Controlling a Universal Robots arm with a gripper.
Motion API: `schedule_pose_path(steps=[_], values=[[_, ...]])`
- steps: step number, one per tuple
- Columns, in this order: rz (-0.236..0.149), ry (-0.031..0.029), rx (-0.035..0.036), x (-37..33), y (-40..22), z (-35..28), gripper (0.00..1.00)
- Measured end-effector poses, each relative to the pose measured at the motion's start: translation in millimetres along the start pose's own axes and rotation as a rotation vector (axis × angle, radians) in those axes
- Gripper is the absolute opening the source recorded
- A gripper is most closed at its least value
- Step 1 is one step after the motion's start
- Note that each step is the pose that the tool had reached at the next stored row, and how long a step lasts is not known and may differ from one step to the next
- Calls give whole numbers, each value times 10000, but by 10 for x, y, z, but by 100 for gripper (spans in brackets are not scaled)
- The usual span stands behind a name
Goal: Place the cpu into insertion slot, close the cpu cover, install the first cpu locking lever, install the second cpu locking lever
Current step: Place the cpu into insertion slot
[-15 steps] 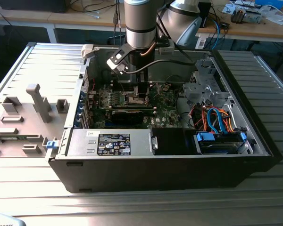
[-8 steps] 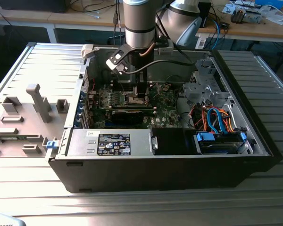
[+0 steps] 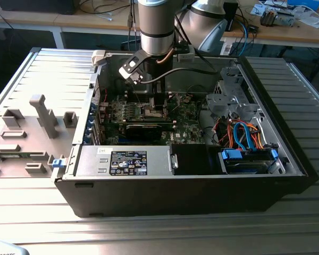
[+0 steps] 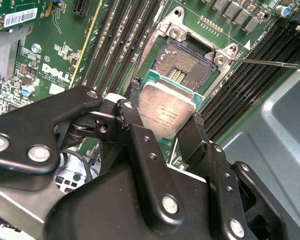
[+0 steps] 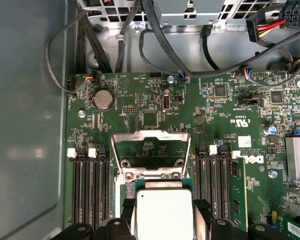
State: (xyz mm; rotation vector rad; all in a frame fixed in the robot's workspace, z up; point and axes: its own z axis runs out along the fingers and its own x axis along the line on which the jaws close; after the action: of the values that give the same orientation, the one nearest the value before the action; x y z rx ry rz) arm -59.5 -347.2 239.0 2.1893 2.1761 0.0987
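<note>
In the case (image 3: 175,194), the motherboard (image 5: 150,100) lies flat. The insertion slot (image 4: 182,62) sits between two banks of memory slots (image 5: 90,185). The cpu cover (image 5: 151,135) stands tilted up at one slot edge. The cpu (image 4: 167,112) is clamped in the gripper (image 4: 166,102), over the slot. The drive bay (image 3: 247,159) is at the exterior view's right

The cpu (image 4: 166,111) has a silvery-grey top and a green edge; the fingers (image 4: 196,131) are black. On the green motherboard (image 5: 135,100), the insertion slot (image 4: 183,63) is dark, speckled with gold, rimmed in silver; the cpu cover (image 5: 151,136) is silver, the memory slots (image 5: 90,185) black.
</note>
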Motion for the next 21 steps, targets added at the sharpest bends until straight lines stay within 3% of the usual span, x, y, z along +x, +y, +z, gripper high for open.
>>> schedule_pose_path(steps=[21], values=[[0,-1,1,-1,-34,34,55]])
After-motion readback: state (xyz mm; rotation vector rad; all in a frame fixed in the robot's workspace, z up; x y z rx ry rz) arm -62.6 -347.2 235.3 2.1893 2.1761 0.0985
